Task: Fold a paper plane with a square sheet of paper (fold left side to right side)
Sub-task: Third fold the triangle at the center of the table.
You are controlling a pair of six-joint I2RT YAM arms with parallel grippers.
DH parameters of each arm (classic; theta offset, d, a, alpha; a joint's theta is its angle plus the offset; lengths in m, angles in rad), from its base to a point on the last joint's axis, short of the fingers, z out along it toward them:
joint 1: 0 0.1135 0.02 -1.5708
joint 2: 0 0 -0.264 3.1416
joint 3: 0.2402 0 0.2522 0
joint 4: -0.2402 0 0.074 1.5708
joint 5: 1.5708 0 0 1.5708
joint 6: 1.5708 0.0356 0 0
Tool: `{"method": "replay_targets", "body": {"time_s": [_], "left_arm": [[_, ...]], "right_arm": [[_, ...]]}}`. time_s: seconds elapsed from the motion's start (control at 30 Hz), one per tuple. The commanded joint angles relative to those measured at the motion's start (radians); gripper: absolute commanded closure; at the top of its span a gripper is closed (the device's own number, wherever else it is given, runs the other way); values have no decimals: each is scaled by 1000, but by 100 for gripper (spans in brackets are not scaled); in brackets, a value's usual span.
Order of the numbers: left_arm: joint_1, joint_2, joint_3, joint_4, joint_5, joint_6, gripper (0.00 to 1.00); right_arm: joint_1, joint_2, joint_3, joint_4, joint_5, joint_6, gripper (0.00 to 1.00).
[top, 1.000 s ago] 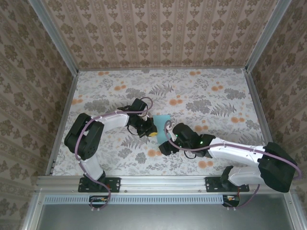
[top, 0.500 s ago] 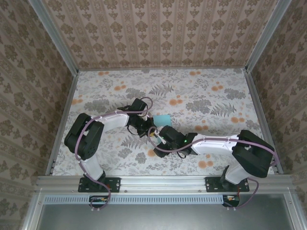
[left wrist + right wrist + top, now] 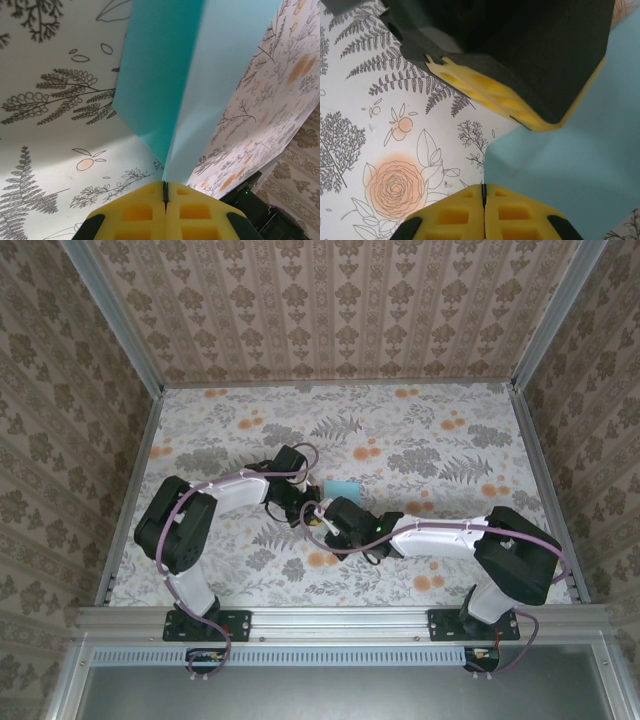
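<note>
The square sheet of paper (image 3: 342, 487) is light blue and lies mid-table, partly hidden under both gripper heads. In the left wrist view the paper (image 3: 200, 75) stands up in a V-shaped fold, and my left gripper (image 3: 165, 184) is shut on its near corner. My left gripper (image 3: 303, 502) sits at the paper's left edge. My right gripper (image 3: 320, 517) is just in front of it, almost touching. In the right wrist view my right gripper (image 3: 483, 186) is shut, and the edge of the paper (image 3: 580, 165) runs straight into the seam between its yellow pads. The left fingers (image 3: 490, 95) hang close above.
The floral table cover (image 3: 430, 440) stretches out behind and to both sides of the paper. Patterned walls with metal rails (image 3: 120, 470) enclose the table. The two wrists are crowded together at the paper's near-left corner.
The right arm swung left across the table to the paper's near-left corner, and its gripper went from open to shut there. The left gripper stayed in place, holding the paper.
</note>
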Motion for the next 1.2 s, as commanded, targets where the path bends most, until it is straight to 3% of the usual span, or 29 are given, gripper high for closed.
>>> {"method": "replay_targets", "body": {"time_s": [0.0, 0.17, 0.27, 0.33, 0.6, 1.17], "left_arm": [[7, -21, 16, -68, 7, 58, 97], [42, -56, 34, -133, -5, 134, 72], [65, -83, 65, -187, -38, 195, 66], [76, -86, 89, -206, -42, 227, 67], [77, 49, 222, -220, -19, 346, 86], [3, 360, 475, -306, -6, 496, 93]], "right_arm": [[-14, -20, 19, -44, -15, -6, 100], [-45, -47, 13, -71, -138, -5, 100], [-65, -49, 12, -84, -211, 9, 100], [-75, -46, 11, -84, -247, 20, 100], [-114, -11, 11, -47, -339, 81, 100], [-165, 18, 13, -3, -423, 150, 100]]}}
